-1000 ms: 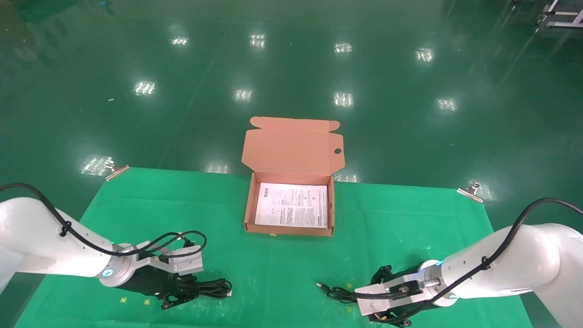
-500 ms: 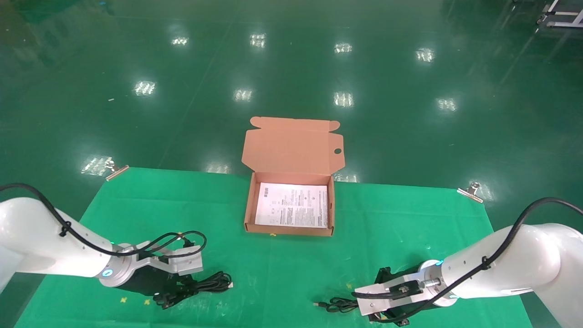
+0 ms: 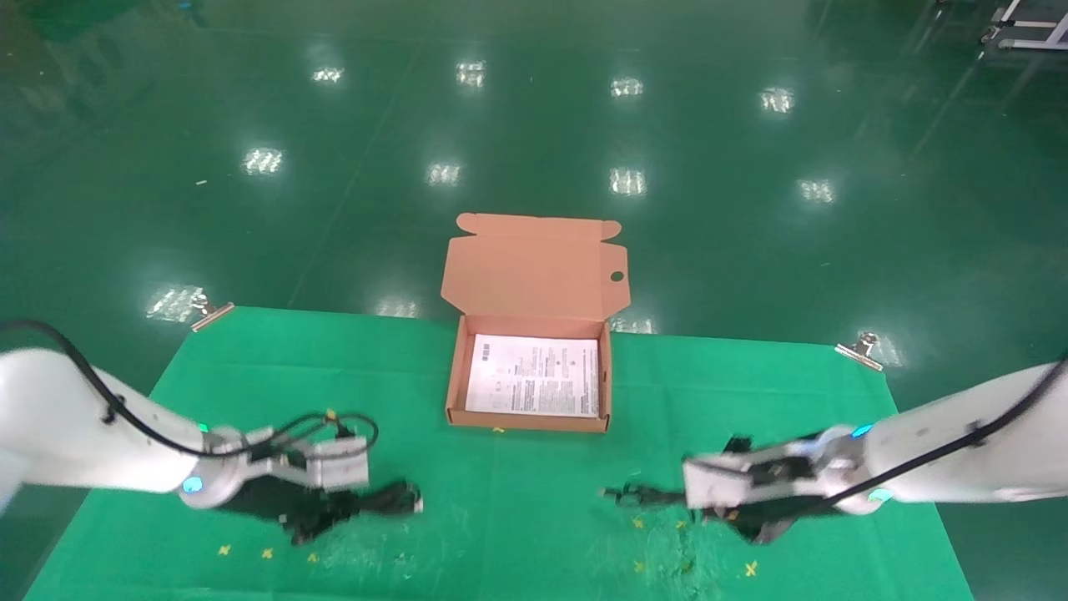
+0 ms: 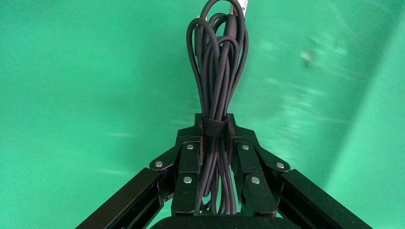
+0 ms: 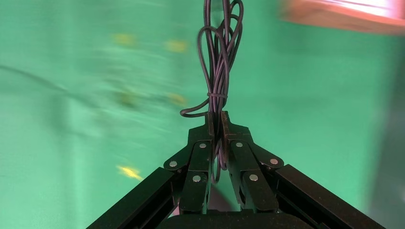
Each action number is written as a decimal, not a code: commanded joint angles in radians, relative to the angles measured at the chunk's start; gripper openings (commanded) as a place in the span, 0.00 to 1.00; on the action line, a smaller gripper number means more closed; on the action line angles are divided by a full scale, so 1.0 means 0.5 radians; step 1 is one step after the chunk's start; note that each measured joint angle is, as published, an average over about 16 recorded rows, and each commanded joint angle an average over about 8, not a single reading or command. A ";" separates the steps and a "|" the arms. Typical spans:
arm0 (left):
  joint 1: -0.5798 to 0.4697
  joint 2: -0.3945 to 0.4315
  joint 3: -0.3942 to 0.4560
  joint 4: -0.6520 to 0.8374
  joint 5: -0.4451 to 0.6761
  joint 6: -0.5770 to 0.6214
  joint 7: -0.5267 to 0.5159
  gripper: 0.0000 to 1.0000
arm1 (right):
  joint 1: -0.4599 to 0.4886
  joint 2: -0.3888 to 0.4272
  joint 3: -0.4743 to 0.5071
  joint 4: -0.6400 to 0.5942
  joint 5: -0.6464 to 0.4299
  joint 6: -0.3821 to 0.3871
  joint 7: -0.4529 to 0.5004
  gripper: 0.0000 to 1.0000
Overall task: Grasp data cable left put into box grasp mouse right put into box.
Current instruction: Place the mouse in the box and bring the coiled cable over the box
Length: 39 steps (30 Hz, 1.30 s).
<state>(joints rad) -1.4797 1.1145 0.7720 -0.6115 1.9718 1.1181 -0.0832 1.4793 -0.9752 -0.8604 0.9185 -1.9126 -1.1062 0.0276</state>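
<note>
Carrying: left gripper (image 4: 214,125) clenched on looped black data cable (image 4: 217,71), right gripper (image 5: 215,125) pinching the thin black cord bundle (image 5: 218,62), mouse unseen; next, lower both into open salmon-orange cardboard box (image 3: 455,380) at frame centre.

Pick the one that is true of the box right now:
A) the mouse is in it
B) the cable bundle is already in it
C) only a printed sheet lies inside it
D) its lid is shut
C: the box stands with its lid open and holds only the white printed sheet; the left gripper is clamped on the cable bundle.
</note>
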 commanded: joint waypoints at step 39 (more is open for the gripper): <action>-0.309 -0.052 -0.089 -0.859 0.657 -0.483 -0.512 0.00 | 0.844 -0.745 0.279 -0.628 0.342 0.557 -0.487 0.00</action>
<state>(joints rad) -1.6350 1.0869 0.7278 -1.0441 2.3040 0.8813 -0.3448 1.9011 -1.3491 -0.7262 0.5958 -1.7427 -0.8225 -0.2146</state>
